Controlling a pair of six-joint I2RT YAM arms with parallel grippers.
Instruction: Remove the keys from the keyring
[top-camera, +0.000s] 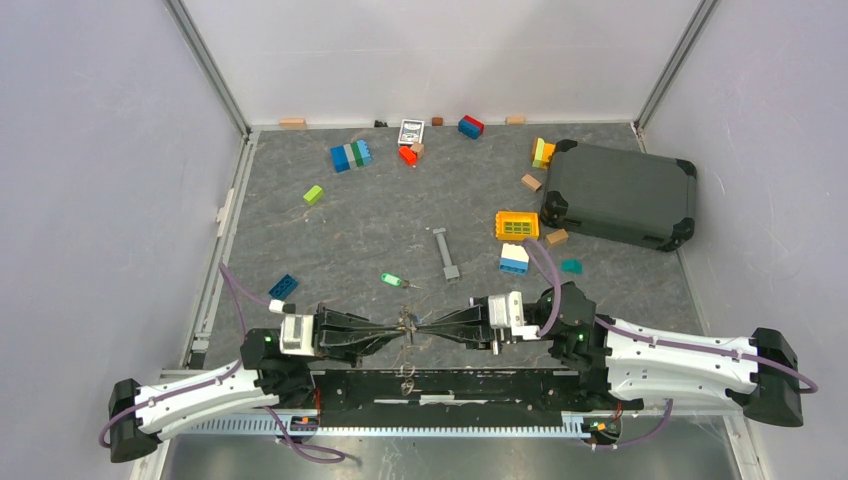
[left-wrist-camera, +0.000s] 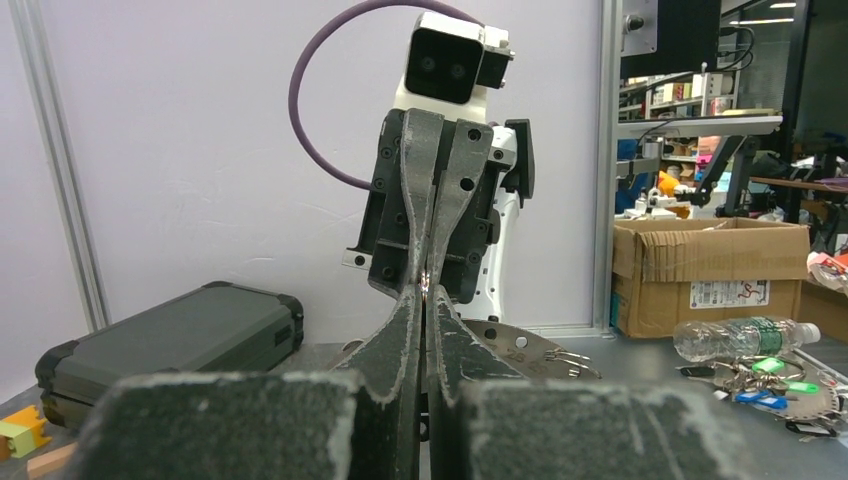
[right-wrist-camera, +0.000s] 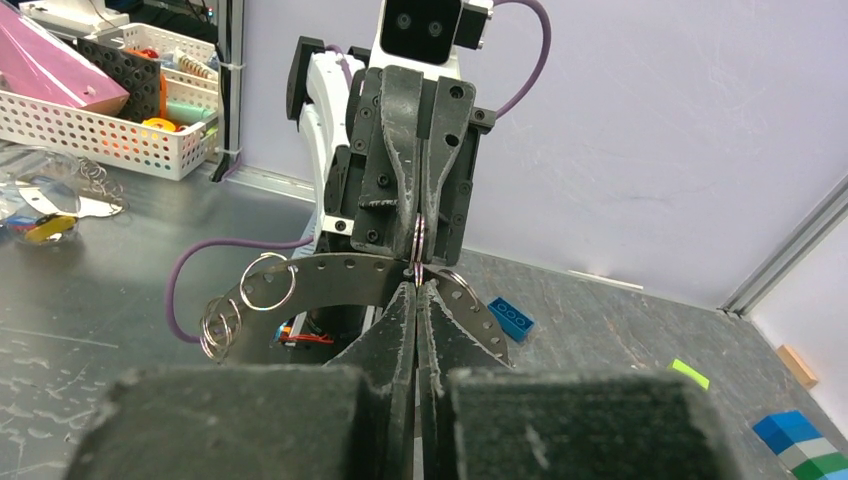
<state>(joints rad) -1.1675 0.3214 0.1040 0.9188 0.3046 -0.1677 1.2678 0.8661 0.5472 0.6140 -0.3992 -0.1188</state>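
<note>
Keyring (right-wrist-camera: 418, 240) sits edge-on between the fingers of your left gripper (top-camera: 401, 329), whose jaws are pressed together on the wire. Your right gripper (top-camera: 417, 329) faces it tip to tip, its fingers also squeezed tight with no gap, touching the ring's edge (whether they actually grip the wire, you cannot tell from these views). Just behind the meeting tips you see a curved perforated metal plate (right-wrist-camera: 330, 279) carrying several wire rings (right-wrist-camera: 266, 283). One green-headed key (top-camera: 391, 281) lies on the table (top-camera: 350, 230) beyond the left gripper's fingertips, apart from them, and a grey metal bar (top-camera: 446, 254) lies beyond the right gripper's.
</note>
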